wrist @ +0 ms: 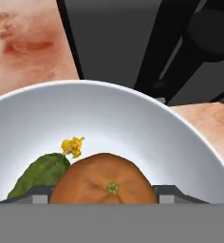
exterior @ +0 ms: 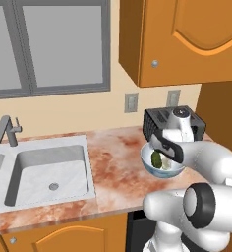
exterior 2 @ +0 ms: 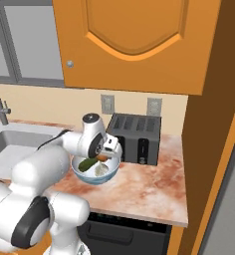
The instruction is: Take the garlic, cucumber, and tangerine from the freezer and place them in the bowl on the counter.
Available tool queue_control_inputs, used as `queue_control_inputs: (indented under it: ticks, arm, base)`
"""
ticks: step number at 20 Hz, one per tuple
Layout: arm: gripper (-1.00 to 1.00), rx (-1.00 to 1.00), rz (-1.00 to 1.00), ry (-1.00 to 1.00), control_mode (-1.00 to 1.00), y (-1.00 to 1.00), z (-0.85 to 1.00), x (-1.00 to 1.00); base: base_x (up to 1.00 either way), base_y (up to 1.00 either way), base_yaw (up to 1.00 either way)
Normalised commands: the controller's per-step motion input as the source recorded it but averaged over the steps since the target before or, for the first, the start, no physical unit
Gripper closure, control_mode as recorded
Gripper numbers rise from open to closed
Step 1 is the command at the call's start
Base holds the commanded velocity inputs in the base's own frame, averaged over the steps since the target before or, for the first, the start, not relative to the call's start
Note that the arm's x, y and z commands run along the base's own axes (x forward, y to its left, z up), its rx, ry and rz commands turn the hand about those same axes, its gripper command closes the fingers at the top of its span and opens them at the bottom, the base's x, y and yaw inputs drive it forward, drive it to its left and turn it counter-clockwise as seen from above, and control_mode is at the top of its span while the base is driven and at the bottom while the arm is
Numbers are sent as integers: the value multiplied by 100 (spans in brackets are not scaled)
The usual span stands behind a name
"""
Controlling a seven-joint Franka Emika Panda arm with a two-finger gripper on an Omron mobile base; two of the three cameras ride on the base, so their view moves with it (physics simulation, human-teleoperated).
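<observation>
The bowl (exterior: 146,165) (exterior 2: 92,179) (wrist: 109,118) stands on the counter (exterior: 118,167) (exterior 2: 149,191) in front of a black toaster. Inside it lies the dark green cucumber (exterior: 156,159) (exterior 2: 88,164) (wrist: 40,173), with the pale garlic (exterior: 166,165) (exterior 2: 100,171) beside it. My gripper (exterior 2: 103,157) (wrist: 104,195) hangs just over the bowl's inside, shut on the tangerine (exterior 2: 102,158) (wrist: 104,180). The orange fruit sits between the two finger tips, above the cucumber's end. A grey strip of the freezer (exterior 2: 230,209) shows at the far right edge.
The black toaster (exterior: 174,123) (exterior 2: 134,137) stands right behind the bowl, against the wall. A white stone sink (exterior: 49,172) with a faucet (exterior: 5,130) lies to the left. Orange wall cabinets (exterior: 187,39) hang overhead. A black dishwasher front (exterior 2: 124,231) sits below the counter.
</observation>
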Motion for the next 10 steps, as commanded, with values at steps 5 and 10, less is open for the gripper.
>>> queue_control_inputs:
  ticks: [5, 10]
  arm:
    - [100, 0, 0, 1, -100, 0, -30, 34]
    - [-100, 0, 0, 1, -100, 0, -18, 17]
  base:
    - [0, 0, 0]
    - [0, 0, 0]
